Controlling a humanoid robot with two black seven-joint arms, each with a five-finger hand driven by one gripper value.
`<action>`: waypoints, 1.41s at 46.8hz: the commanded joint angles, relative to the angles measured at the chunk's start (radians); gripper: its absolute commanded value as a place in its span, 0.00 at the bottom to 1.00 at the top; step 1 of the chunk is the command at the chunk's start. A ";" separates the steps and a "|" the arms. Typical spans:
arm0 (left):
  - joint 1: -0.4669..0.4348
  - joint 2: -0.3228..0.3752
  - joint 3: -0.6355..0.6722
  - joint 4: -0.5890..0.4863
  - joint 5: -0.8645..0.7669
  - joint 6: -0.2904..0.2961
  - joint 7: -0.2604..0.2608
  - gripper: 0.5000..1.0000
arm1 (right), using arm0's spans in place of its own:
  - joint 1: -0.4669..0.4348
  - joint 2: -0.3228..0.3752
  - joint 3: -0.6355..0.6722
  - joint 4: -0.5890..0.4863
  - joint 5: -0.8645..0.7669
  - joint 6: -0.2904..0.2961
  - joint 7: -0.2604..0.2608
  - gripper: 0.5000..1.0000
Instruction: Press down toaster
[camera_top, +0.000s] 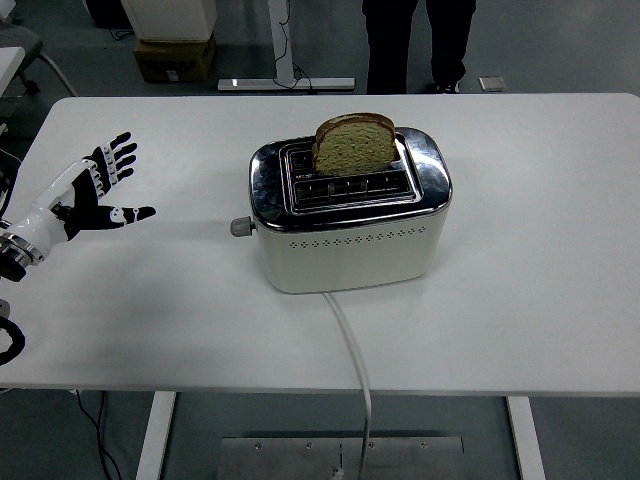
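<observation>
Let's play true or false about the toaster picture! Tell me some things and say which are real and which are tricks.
1. A slice of bread sticks up out of the toaster. True.
2. The left hand is pressing the toaster's lever. False: the hand is off to the left, apart from the toaster, with its fingers spread and holding nothing.
3. A white cord runs from the toaster's front toward the table's near edge. True.
4. The toaster is lying on its side. False: it stands upright on the white table.
5. Both robot hands are in the picture. False: only the left one shows.
</observation>
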 joint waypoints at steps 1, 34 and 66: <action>-0.008 -0.024 0.000 0.028 -0.051 -0.002 0.000 1.00 | 0.000 0.000 0.000 0.000 0.000 0.000 0.000 1.00; -0.040 -0.135 -0.009 0.090 -0.358 -0.010 0.000 1.00 | 0.000 0.000 0.000 0.000 0.000 0.000 0.000 1.00; -0.052 -0.268 -0.069 0.201 -0.465 -0.010 0.000 1.00 | -0.002 0.000 0.000 0.000 -0.001 0.000 0.000 1.00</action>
